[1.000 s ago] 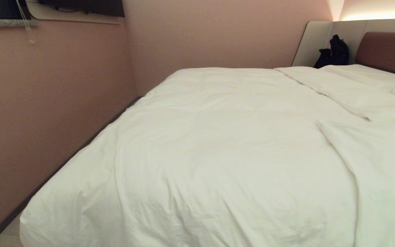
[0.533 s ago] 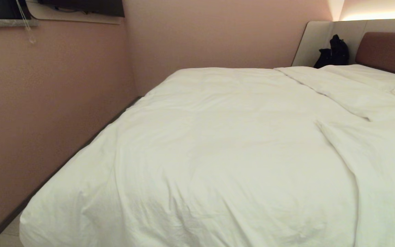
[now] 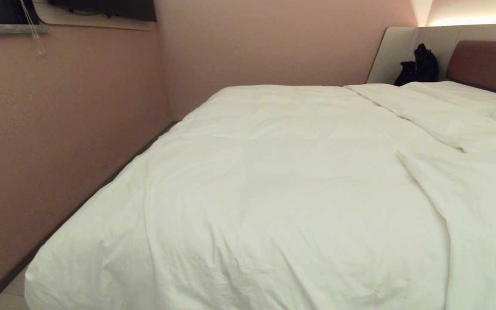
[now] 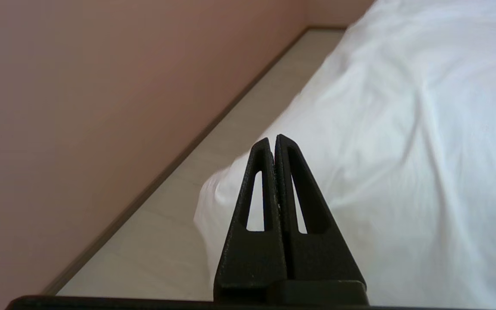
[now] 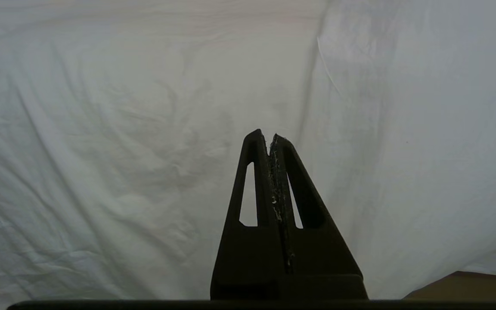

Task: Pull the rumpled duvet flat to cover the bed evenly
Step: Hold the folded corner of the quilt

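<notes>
Room: pink wall (image 3: 71, 112) alongside the bed (image 3: 485, 64).
Left gripper (image 4: 274, 140): clenched, empty, above the duvet (image 3: 274, 193) corner near the floor (image 4: 179, 206).
Right gripper (image 5: 269, 135): clenched, empty, facing duvet cloth.
Duvet: spread over the bed, soft wrinkles.
Headboard end: black bag (image 3: 420, 64).

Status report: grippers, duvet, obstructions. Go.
Left gripper shut, empty, off the bed's corner. Right gripper shut, empty, facing white bedding. Duvet spread over bed, long fold on the right. Black bag at headboard.
</notes>
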Available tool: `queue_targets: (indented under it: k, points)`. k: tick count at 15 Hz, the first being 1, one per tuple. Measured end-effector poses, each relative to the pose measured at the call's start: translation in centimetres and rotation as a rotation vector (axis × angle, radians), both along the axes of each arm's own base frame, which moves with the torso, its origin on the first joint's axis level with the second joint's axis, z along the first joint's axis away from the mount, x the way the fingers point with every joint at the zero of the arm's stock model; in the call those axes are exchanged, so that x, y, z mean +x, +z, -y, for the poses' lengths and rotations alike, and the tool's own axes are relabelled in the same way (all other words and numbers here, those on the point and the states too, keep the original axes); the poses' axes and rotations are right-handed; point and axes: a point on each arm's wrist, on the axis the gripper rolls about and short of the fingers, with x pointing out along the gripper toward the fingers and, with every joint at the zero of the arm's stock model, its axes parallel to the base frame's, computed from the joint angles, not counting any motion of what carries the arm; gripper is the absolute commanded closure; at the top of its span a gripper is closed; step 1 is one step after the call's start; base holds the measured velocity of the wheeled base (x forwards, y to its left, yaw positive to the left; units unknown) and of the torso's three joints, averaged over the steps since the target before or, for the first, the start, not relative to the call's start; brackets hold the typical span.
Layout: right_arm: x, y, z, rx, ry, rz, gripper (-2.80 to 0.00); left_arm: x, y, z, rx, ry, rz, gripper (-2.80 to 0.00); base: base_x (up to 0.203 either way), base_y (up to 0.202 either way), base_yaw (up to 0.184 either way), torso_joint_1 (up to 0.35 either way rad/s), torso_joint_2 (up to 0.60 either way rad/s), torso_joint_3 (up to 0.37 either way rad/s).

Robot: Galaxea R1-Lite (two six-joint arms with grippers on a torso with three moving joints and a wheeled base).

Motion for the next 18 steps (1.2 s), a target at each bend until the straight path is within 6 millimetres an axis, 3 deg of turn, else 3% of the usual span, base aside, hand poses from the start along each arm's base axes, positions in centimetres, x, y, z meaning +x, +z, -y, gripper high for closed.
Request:
queue_targets:
  k: [5,18]
  points:
    - [0.0,0.0,0.0,0.000,0.000,0.000,0.00,-2.3,-0.9,0.0,-0.001,-0.049,0.045,0.00,0.000,0.000,0.000,0.000,0.00,0.000]
    - [0.0,0.0,0.0,0.000,0.000,0.000,0.00,-5.7,-3.7,0.5,0.029,-0.242,0.247,0.00,0.000,0.000,0.000,0.000,0.00,0.000]
